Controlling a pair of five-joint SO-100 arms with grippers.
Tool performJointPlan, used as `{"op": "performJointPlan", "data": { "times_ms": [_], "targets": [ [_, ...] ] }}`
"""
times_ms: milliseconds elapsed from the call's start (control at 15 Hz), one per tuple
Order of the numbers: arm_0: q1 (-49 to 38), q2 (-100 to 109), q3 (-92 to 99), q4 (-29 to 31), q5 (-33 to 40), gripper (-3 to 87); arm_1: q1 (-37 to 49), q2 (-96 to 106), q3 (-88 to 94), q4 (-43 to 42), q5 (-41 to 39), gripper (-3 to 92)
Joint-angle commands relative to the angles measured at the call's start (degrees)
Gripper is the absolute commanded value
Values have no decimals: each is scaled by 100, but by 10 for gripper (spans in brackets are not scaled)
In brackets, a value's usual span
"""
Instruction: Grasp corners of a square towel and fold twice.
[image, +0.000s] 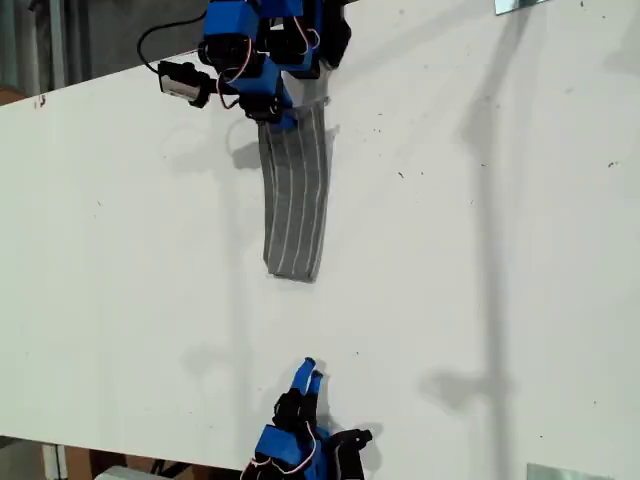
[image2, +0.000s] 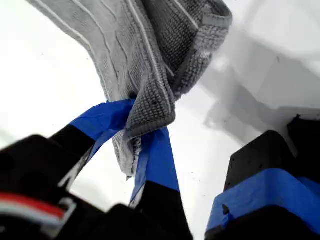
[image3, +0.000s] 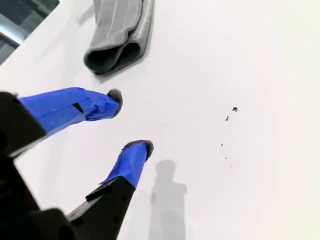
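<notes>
My first tool (image2: 137, 137) pinches the nubby, striped grey towel (image: 296, 195).

You were looking at a lab or workshop bench: a bare white tabletop (image: 480, 250), scuffed with dark specks.

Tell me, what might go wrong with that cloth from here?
My first end effector pinches only a bunched edge of the towel, so it could slip free. The towel is folded into a narrow strip on the table, with its far corners plain to see. My second end effector is open and apart from the towel, holding nothing down.
</notes>
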Motion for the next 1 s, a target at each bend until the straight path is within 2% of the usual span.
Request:
{"op": "performJointPlan", "data": {
  "times_ms": [0, 67, 133, 600, 933],
  "targets": [
    [-211, -123, 703, -642, 114, 153, -53, -132, -615, -527, -246, -1],
    [-149, -888, 668, -765, -185, 155, -26, -747, -1063, -659, -457, -1],
    [132, -519, 694, -694, -325, 155, -26, -1424, -1661, -668, -589, -1],
    [-316, -334, 677, -598, 167, 154, -62, -6557, -7014, -220, -1934, -1],
    [-387, -308, 677, -589, 229, 154, -167, -7778, -8147, -967, -2979, -1]
  ]
}}
